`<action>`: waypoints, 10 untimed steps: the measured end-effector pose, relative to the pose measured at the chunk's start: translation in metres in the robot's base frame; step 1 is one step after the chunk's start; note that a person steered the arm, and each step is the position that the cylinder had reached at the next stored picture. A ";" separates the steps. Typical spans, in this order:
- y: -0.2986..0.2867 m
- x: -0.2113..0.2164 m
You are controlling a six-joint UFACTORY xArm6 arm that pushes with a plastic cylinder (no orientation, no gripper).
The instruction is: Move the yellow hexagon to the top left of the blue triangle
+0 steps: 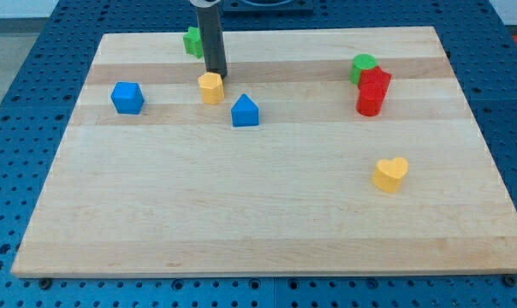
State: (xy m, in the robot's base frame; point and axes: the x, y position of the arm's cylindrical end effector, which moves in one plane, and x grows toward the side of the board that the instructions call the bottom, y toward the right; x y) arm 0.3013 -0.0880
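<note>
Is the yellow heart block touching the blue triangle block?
No, the yellow heart block lies far off toward the view's bottom right, with bare wooden board between it and the blue triangle block.

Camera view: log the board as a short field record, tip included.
tip: my tip at the top edge of the yellow hexagon
target: blue triangle, lower right of the hexagon, apart from it
left: blue cube
top: green block, partly behind the rod
right: green cylinder touching red blocks
lower right: yellow heart
surface: wooden board
</note>
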 end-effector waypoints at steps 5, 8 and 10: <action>-0.043 -0.003; -0.081 -0.023; -0.095 -0.047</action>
State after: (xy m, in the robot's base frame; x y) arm 0.2542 -0.1829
